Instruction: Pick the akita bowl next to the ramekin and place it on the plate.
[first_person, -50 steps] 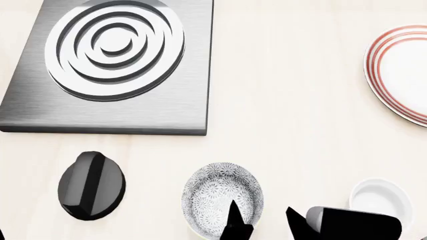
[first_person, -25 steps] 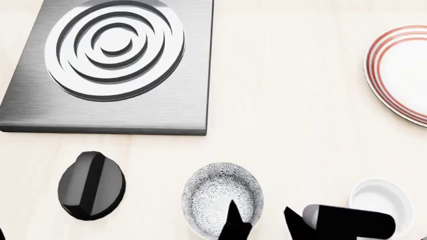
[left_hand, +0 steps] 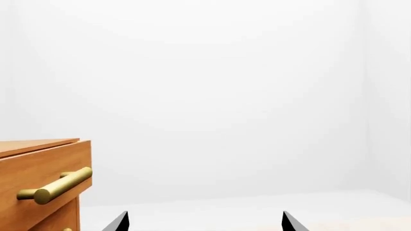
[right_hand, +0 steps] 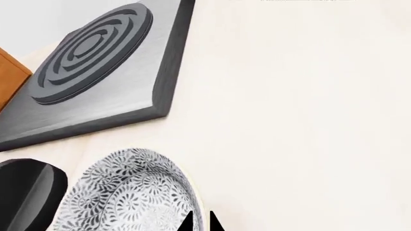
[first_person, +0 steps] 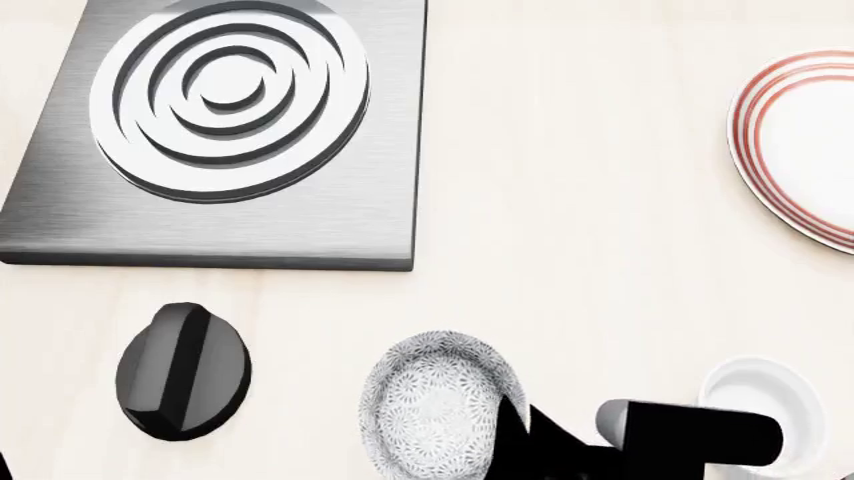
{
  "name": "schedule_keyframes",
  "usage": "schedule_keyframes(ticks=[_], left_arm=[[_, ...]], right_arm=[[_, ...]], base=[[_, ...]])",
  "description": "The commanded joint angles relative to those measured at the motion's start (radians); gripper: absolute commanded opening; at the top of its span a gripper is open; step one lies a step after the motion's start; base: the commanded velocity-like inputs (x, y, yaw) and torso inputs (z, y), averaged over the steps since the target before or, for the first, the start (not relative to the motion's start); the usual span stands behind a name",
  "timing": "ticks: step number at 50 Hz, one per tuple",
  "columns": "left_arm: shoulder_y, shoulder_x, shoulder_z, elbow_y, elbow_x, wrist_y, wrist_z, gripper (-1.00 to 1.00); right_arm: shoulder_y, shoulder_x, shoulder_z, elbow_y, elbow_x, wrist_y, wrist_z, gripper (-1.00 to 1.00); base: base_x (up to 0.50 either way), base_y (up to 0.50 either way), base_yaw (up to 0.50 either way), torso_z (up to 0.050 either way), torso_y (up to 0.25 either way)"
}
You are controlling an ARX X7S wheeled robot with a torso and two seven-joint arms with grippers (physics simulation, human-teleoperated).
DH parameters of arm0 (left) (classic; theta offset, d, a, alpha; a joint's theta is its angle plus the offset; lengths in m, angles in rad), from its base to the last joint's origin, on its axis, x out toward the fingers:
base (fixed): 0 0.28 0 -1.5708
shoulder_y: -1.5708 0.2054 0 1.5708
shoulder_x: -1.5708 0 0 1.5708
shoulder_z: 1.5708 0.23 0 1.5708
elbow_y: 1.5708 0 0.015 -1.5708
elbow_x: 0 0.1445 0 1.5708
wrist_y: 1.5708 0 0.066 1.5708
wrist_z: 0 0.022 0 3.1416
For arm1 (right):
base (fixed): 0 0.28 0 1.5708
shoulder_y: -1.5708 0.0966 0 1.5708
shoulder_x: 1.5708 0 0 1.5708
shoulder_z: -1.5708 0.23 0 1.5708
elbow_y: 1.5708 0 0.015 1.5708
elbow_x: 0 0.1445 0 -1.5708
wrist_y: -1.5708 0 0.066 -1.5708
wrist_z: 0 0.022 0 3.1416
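Your right claw (first_person: pixel 514 435) is pinched on the near-right rim of the small speckled grey-and-white akita bowl (first_person: pixel 430 400), one finger inside, one outside. The bowl sits tilted, just beside the plain glossy white ramekin (first_person: pixel 771 398) and between it and the black oval knob (first_person: pixel 183 371).

A thin rim pinch on a tilted bowl could slip or swing as you carry it; a quick move would do it.

The red-ringed white plate (first_person: pixel 774 150) lies well beyond the ramekin.

Your left claw (left_hand: pixel 204 226) is spread open and holds nothing, facing a blank white wall, with a wooden drawer (left_hand: pixel 38 178) at the left edge of its view.
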State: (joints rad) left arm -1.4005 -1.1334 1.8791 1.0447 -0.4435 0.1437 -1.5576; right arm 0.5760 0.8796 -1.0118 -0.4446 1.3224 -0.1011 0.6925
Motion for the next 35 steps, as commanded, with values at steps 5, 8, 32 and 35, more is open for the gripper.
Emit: schedule_keyframes(ticks=[5, 8, 32, 35], left_arm=[[0.006, 0.000, 0.000, 0.000, 0.006, -0.002, 0.000, 1.00], [0.009, 0.001, -0.001, 0.000, 0.005, -0.003, 0.001, 1.00], [-0.001, -0.001, 0.010, 0.001, 0.009, 0.000, -0.004, 1.00], [-0.005, 0.000, 0.011, 0.001, 0.007, 0.000, -0.004, 1.00]], right_arm=[[-0.004, 0.009, -0.001, -0.032, 0.003, 0.002, 0.034, -1.00], [-0.011, 0.013, 0.010, -0.045, 0.014, -0.017, 0.030, -1.00], [0.081, 0.066, 0.054, -0.228, 0.073, 0.035, 0.140, -1.00], [0.096, 0.074, 0.062, -0.232, 0.094, 0.041, 0.144, -1.00]], base=[[0.00, 0.00, 0.00, 0.000, 0.000], [0.00, 0.00, 0.00, 0.000, 0.000], [0.00, 0.00, 0.00, 0.000, 0.000], [0.00, 0.00, 0.00, 0.000, 0.000]])
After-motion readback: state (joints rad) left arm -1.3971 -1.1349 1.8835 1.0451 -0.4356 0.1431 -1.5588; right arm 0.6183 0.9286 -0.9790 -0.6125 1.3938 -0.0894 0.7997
